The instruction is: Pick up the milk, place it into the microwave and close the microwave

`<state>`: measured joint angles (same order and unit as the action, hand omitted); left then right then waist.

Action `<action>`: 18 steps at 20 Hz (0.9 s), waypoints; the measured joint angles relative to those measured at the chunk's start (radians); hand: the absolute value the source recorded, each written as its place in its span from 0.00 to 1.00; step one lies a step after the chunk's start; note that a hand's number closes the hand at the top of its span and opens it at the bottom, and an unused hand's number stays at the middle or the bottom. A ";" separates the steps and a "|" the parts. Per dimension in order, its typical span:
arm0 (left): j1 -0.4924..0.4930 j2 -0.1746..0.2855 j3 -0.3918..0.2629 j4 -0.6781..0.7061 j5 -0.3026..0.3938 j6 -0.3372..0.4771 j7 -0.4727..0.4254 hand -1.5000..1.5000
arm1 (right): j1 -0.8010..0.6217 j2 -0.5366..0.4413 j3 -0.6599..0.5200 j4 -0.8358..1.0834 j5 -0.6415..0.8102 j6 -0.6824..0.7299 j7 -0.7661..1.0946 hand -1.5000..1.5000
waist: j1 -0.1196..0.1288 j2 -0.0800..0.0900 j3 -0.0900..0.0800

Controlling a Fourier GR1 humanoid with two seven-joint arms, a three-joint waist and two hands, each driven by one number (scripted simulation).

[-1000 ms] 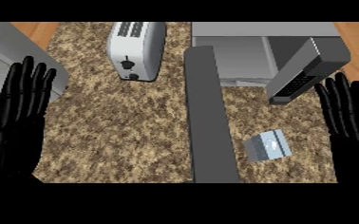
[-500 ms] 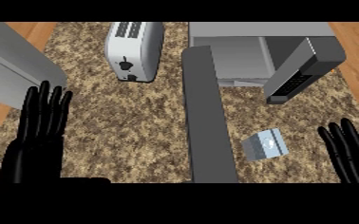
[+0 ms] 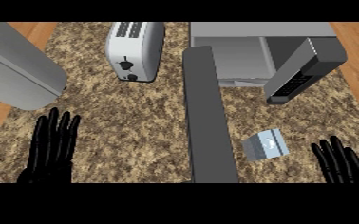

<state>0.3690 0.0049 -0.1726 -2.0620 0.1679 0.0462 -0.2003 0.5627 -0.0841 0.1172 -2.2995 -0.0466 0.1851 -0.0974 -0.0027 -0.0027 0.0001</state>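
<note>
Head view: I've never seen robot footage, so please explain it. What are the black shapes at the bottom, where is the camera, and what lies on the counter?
The camera sits at the robot's head and looks steeply down at a speckled brown counter. The black shapes at the lower edge are its hands: the left hand at the view's left, the right hand at the right. Both are open and hold nothing. On the counter stand a silver toaster and, to its right, a grey microwave. The long dark slab running toward the robot looks like its open door. The milk, a small pale box near the right hand, lies untouched. The large grey object at the left I cannot identify.
</note>
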 measured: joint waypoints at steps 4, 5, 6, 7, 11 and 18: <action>0.088 0.003 -0.022 0.006 0.008 -0.033 -0.076 0.00 | -0.011 0.024 0.004 0.095 0.023 -0.001 -0.055 0.00 | 0.003 0.000 0.000; 0.098 0.010 -0.017 0.010 0.015 -0.045 -0.089 0.00 | -0.013 0.017 -0.018 0.124 0.006 0.011 -0.071 0.00 | 0.004 0.001 0.000; 0.104 0.010 -0.019 0.028 0.015 -0.055 -0.113 0.00 | -0.033 0.026 -0.014 0.150 0.013 0.004 -0.074 0.00 | 0.004 0.001 0.000; 0.108 0.012 -0.015 0.027 0.018 -0.058 -0.119 0.00 | -0.042 0.028 -0.019 0.179 0.014 0.006 -0.091 0.00 | 0.004 0.001 0.000; 0.171 0.013 -0.035 0.009 0.005 -0.067 -0.160 0.00 | -0.094 0.038 -0.060 0.317 0.026 -0.003 -0.166 0.00 | 0.007 0.001 0.000; 0.232 0.028 -0.039 -0.002 0.017 -0.095 -0.210 0.00 | -0.150 0.065 -0.111 0.519 0.070 -0.072 -0.284 0.00 | 0.008 0.001 0.000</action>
<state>0.6013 0.0325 -0.2119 -2.0635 0.1848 -0.0484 -0.4100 0.4123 -0.0194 0.0064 -1.7801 0.0237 0.1126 -0.3813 0.0053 -0.0012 0.0003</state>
